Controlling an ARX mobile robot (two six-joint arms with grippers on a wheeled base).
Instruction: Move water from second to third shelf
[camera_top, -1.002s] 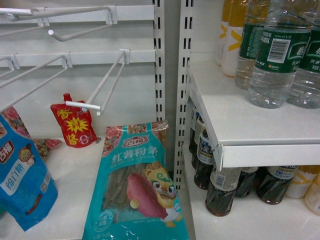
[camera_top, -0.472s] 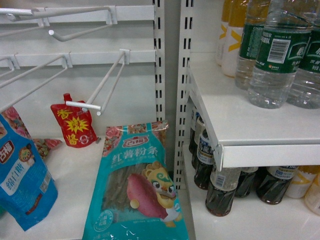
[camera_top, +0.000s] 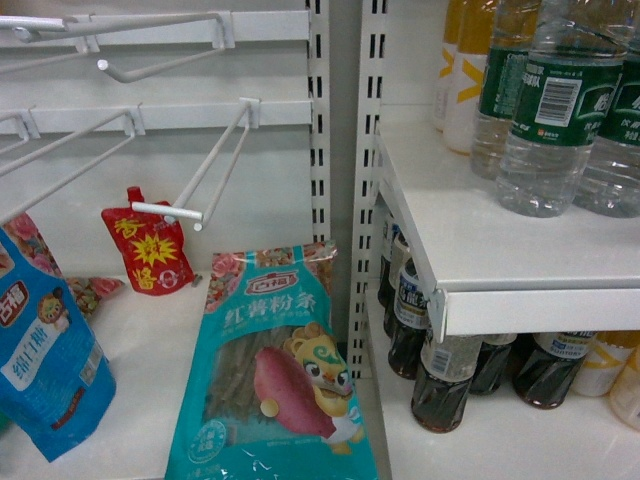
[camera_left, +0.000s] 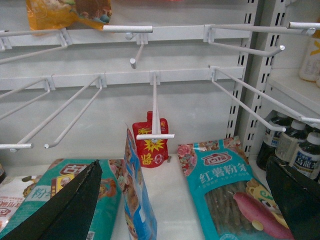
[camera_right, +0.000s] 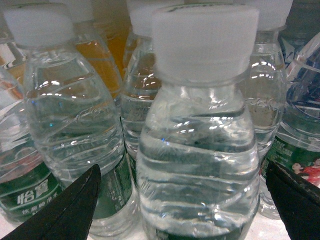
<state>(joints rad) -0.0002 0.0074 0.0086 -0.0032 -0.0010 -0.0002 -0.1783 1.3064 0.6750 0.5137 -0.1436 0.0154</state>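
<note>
The right gripper (camera_right: 185, 200), jaws spread wide and empty, flanks the nearest water (camera_right: 197, 145) bottle standing unlifted on its shelf (camera_top: 520, 260) at right; the transfer looks barely begun.

Water (camera_top: 548, 110) on right upper shelf (camera_top: 500, 255), tea bottles (camera_top: 440, 375) beneath, snack bags (camera_top: 275, 380) left.

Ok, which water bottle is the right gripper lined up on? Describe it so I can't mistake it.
Look at the white upper shelf on the right of the head view, where clear bottles stand in a cluster. The water bottle is one further right, outside that view. In the right wrist view its white cap sits nearest, centred between the open fingertips.
</note>
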